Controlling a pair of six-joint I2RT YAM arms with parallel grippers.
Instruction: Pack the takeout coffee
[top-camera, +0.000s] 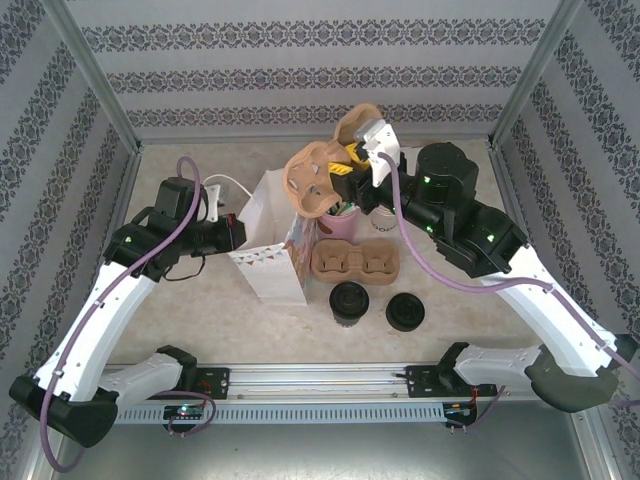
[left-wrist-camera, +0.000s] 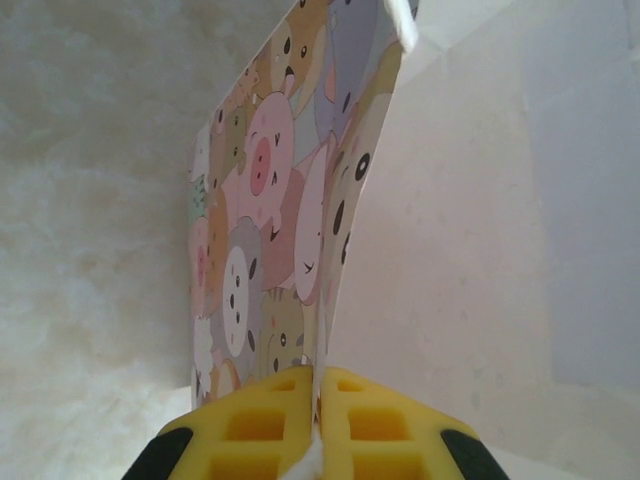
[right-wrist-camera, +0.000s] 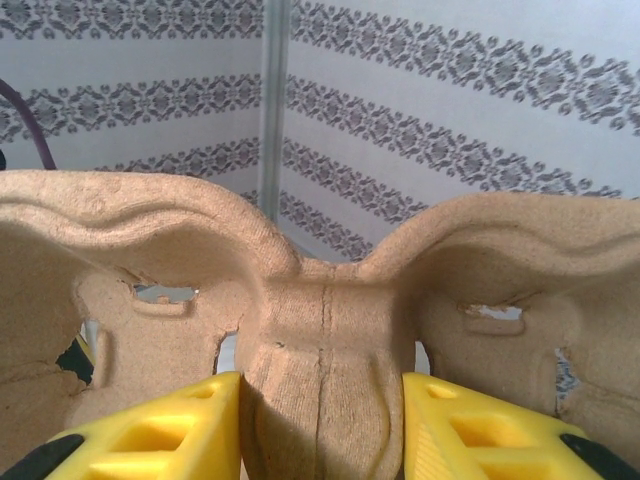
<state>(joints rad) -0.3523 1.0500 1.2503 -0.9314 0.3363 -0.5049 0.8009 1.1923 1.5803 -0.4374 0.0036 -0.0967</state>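
Takeout coffee (top-camera: 349, 302) on table (top-camera: 200, 315), apart from right hand (top-camera: 352, 165) gripping pulp carrier (top-camera: 318, 178), left hand (top-camera: 232, 232) clamped on bag (top-camera: 270, 272)

Paper bag (left-wrist-camera: 290, 220): outer face printed with a dense cartoon-animal pattern in pink, grey, tan and pale green; inner face plain white.
Left fingers (left-wrist-camera: 250, 425) and right fingers (right-wrist-camera: 170, 440): yellow, with black sections.
Pulp carrier (right-wrist-camera: 320, 330): uniform tan-brown, unprinted.
Second carrier (top-camera: 355, 262): same tan.
First round lid (top-camera: 349, 300) and second round lid (top-camera: 405, 311): black.
Bench (top-camera: 200, 310): mottled cream.
Walls (top-camera: 320, 70): white with horizontal grey damask bands.
Arm cable (top-camera: 196, 195): purple.
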